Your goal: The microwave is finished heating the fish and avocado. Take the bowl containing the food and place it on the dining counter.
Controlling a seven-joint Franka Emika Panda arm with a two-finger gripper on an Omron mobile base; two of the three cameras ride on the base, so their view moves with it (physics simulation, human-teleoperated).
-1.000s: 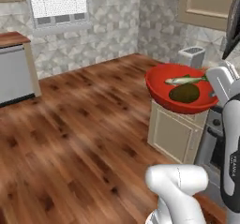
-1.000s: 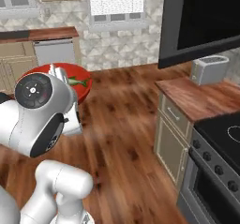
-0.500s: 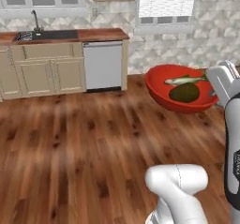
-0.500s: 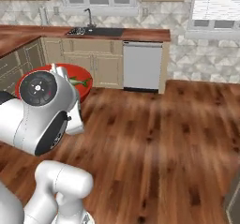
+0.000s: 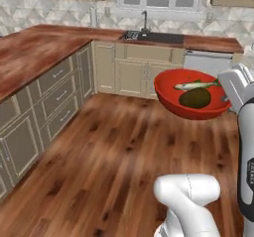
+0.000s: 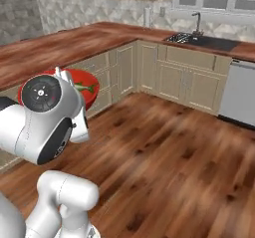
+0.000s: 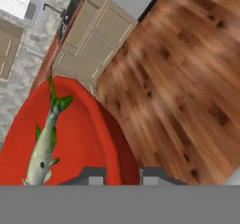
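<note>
The red bowl [image 5: 173, 104] hangs in the air over the wood floor, and my gripper [image 5: 226, 98] is shut on its right rim. Inside lie the silver-green fish [image 5: 196, 85] and the dark avocado [image 5: 195, 98]. From the right base, the bowl [image 6: 88, 82] peeks out behind my arm's round joint. In the hand view the bowl [image 7: 75, 134] with the fish [image 7: 44, 141] fills the lower left, and its rim runs between my gripper [image 7: 123, 176] fingertips; the avocado is hidden there. The dining counter [image 5: 30, 57] runs along the left, over beige drawers. The microwave is out of view.
A back counter with a sink [image 5: 146, 35] and tap stands under a window. A silver dishwasher [image 6: 238, 95] sits to the sink's right. Open wood floor [image 5: 114, 166] lies between me and the cabinets [image 6: 187, 80].
The whole picture has swung as the base turned: toaster and stove have left the views, and the sink corner and long left counter have come in. The bowl stays held, unchanged against the arm.
</note>
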